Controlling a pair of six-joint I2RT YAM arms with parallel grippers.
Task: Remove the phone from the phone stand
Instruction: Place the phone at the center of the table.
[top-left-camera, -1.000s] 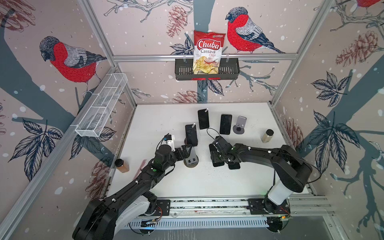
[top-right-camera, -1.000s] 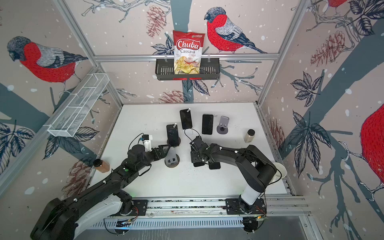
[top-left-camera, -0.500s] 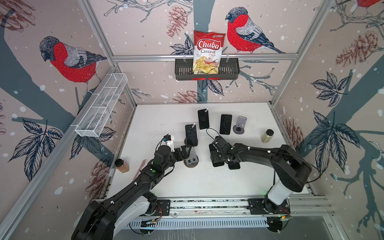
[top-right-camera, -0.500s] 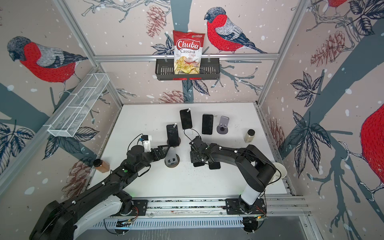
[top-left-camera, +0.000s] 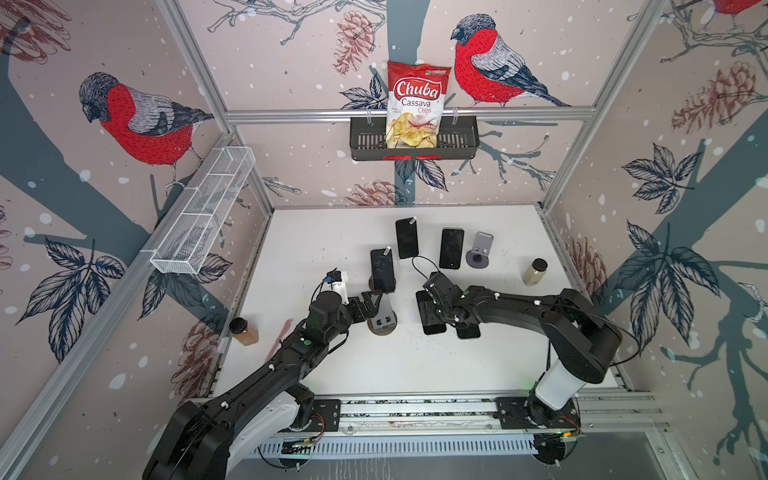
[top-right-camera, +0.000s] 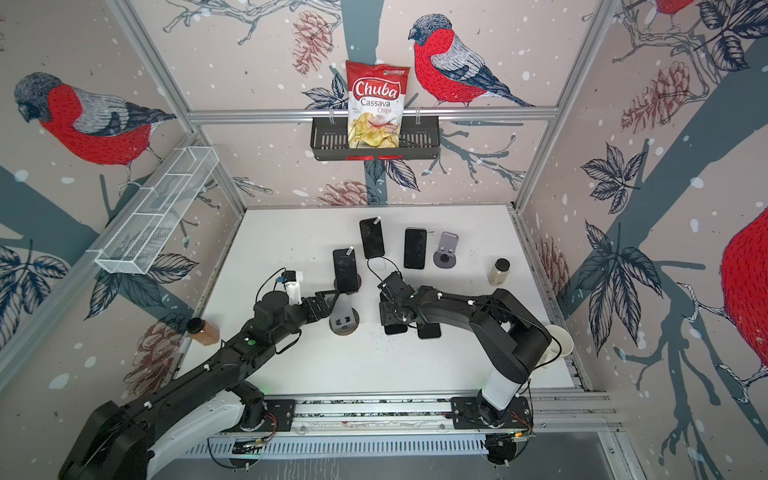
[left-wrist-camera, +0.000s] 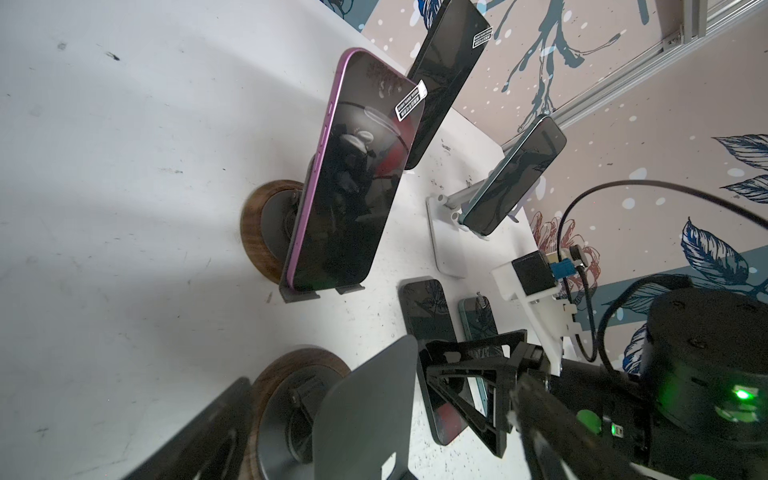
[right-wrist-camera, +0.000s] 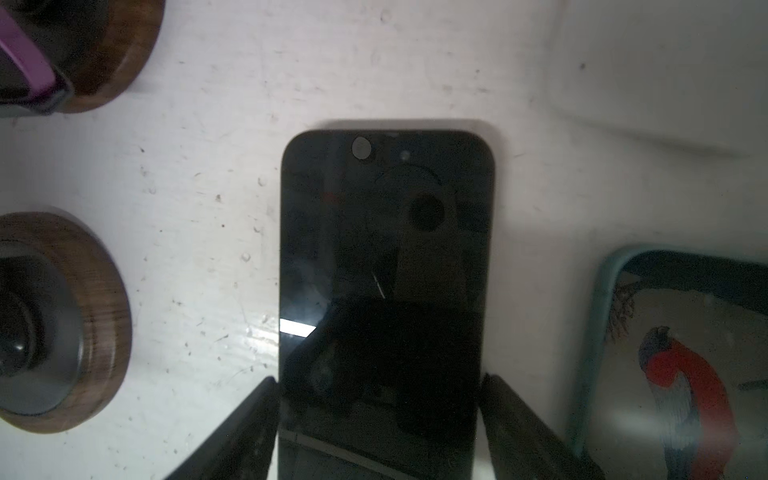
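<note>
A black phone (right-wrist-camera: 386, 249) lies flat, screen up, on the white table (top-left-camera: 332, 249), partly under my right wrist in both top views (top-left-camera: 434, 328) (top-right-camera: 395, 329). My right gripper (right-wrist-camera: 378, 415) (top-left-camera: 432, 309) is open, one finger close along each long edge of the phone. To its left stands the empty phone stand (top-left-camera: 382, 320) (top-right-camera: 344, 318) (left-wrist-camera: 365, 415), a wood-rimmed disc with a grey back plate. My left gripper (left-wrist-camera: 332, 374) (top-left-camera: 374, 305) is open, its fingers straddling that back plate.
A teal phone (top-left-camera: 467, 332) (right-wrist-camera: 673, 353) lies beside the black one. A purple phone (top-left-camera: 382, 270) (left-wrist-camera: 349, 187) stands on its stand just behind. Two more phones (top-left-camera: 406, 237) (top-left-camera: 451, 248) and an empty grey stand (top-left-camera: 480, 251) are farther back. Jars (top-left-camera: 534, 271) (top-left-camera: 245, 331) stand near the walls.
The right gripper's jaws have spread a little wider around the black phone. Both arms stay where they were.
</note>
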